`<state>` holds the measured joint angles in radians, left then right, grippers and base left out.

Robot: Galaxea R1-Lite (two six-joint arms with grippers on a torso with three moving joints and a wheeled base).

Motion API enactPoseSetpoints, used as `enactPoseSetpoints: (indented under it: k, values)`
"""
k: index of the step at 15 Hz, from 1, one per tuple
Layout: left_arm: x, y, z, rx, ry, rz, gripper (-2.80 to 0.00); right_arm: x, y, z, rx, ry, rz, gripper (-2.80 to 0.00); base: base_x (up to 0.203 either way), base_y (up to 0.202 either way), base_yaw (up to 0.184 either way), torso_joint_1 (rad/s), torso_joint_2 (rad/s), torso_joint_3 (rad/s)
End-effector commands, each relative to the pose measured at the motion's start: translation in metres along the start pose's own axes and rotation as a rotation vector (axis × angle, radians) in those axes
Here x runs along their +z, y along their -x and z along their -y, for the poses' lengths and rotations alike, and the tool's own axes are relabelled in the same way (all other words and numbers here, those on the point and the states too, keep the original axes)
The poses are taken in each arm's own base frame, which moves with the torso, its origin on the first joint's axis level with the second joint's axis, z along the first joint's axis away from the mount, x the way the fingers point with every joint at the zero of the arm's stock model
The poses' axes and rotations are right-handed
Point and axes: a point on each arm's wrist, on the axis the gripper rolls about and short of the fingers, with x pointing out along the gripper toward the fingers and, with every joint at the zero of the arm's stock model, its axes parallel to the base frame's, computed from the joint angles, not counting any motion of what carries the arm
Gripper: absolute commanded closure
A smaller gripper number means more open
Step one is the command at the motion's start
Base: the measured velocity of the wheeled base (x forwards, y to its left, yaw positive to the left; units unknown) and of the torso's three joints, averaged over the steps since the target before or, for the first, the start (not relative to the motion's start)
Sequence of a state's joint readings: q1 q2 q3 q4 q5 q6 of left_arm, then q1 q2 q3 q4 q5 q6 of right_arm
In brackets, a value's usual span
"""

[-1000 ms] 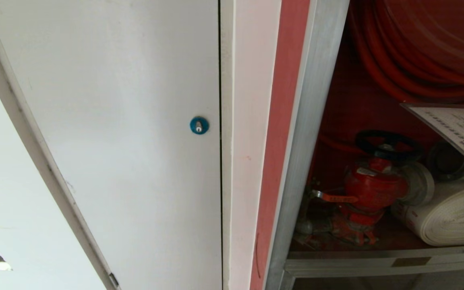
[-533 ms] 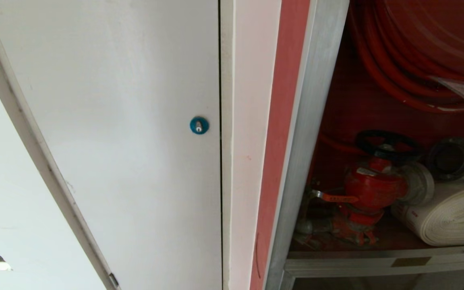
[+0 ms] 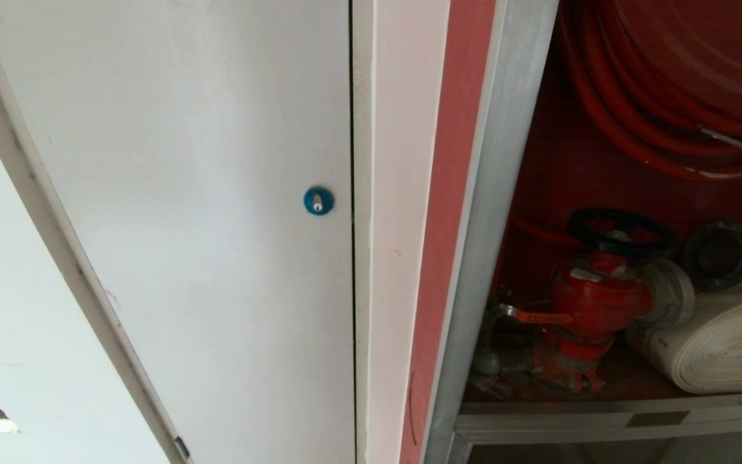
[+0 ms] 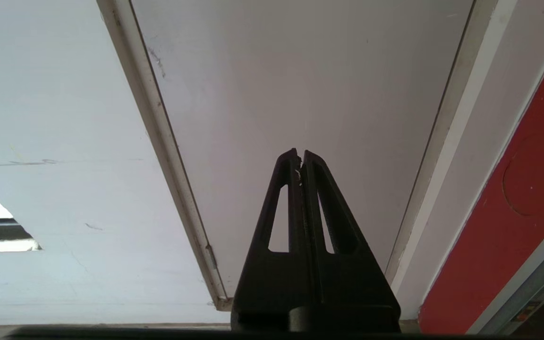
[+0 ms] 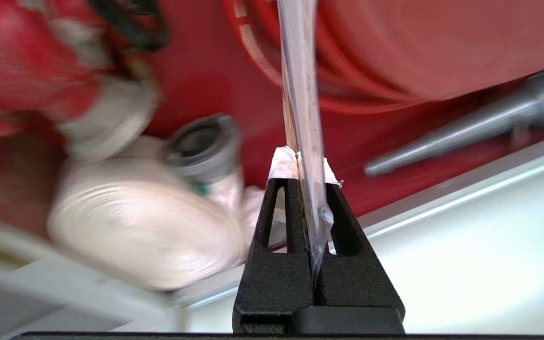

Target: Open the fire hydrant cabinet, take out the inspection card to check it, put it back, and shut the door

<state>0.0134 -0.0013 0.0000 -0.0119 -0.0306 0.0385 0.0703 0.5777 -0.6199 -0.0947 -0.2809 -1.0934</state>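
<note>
Because the thin, flat white inspection card in its clear sleeve is seen edge-on in the right wrist view, it reads as light and slightly flexible, likely glossy and prone to slip or bow if pinched only at a corner; the sensible hold is the one shown, flat pads closing on both faces near one short edge. The right gripper, black with pale padded tips, is clamped on that edge, the card standing straight out from between its fingers toward the red coiled hose reel inside the tall silver aluminium-framed fire hydrant cabinet. In the head view only a sliver of the card shows at the right edge, in front of the reel and above the red hydrant valve with its black handwheel and the white rolled hose. The right arm itself is outside the head view. The left gripper hangs with its black fingers pressed together and empty, pointing at the plain white door with a round blue lock, well apart from the cabinet opening.
</note>
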Motion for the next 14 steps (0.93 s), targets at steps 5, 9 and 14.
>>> enactPoseSetpoints:
  k: [5, 9, 14]
  values:
    - [-0.002, 0.0, 0.0, 0.0, 0.0, -0.006, 0.0, 0.002, 0.033, 0.024, 0.123, -0.168, -0.028, 0.0, 0.0, 0.0, 0.0, 0.0, 0.0, 0.0]
    - [-0.002, -0.001, 0.0, 0.0, 0.0, -0.007, 0.0, 0.002, 0.045, 0.026, 0.284, -0.322, -0.043, 0.0, 0.0, 0.0, 0.0, 0.0, 0.0, 0.0]
    - [-0.002, -0.001, 0.0, 0.0, 0.0, -0.007, 0.0, -0.001, 0.057, 0.019, 0.567, -0.536, -0.025, 0.0, 0.0, 0.0, 0.0, 0.0, 0.0, 0.0]
